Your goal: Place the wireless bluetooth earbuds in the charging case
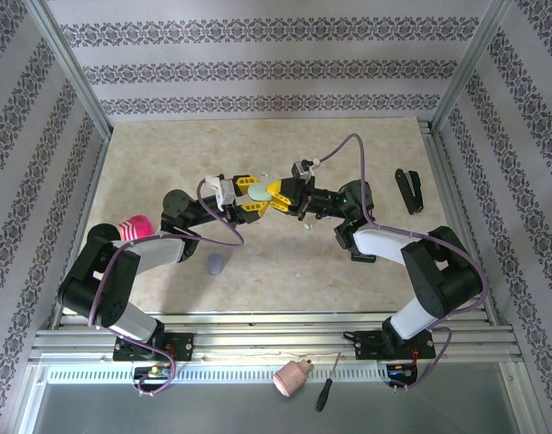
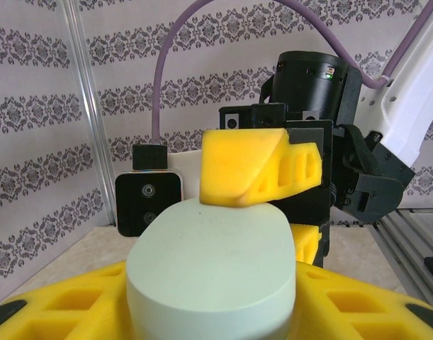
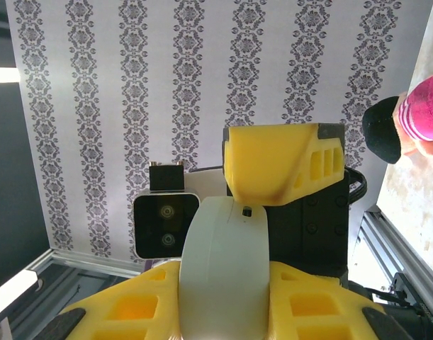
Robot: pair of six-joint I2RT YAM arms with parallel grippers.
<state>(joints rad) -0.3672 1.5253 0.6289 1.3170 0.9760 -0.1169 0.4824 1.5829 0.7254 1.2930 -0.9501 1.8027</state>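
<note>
A mint green pebble-shaped charging case (image 1: 257, 191) hangs above the middle of the table, held between both grippers and closed. My left gripper (image 1: 254, 195) is half open across its width; in the left wrist view the case (image 2: 212, 262) sits between my yellow fingers (image 2: 67, 304). My right gripper (image 1: 281, 192) is shut on its wide sides; in the right wrist view the case (image 3: 223, 269) stands edge-on between the fingers (image 3: 131, 308). Two tiny pale earbuds lie on the table, one (image 1: 265, 174) just behind the grippers, one (image 1: 304, 226) in front of them.
A lilac case (image 1: 215, 263) lies on the table near the left arm. A black object (image 1: 407, 190) rests at the back right. A pink ball-like thing (image 1: 134, 227) sits by the left arm. A drill chuck (image 1: 292, 377) and screwdriver (image 1: 328, 382) lie in front of the rail.
</note>
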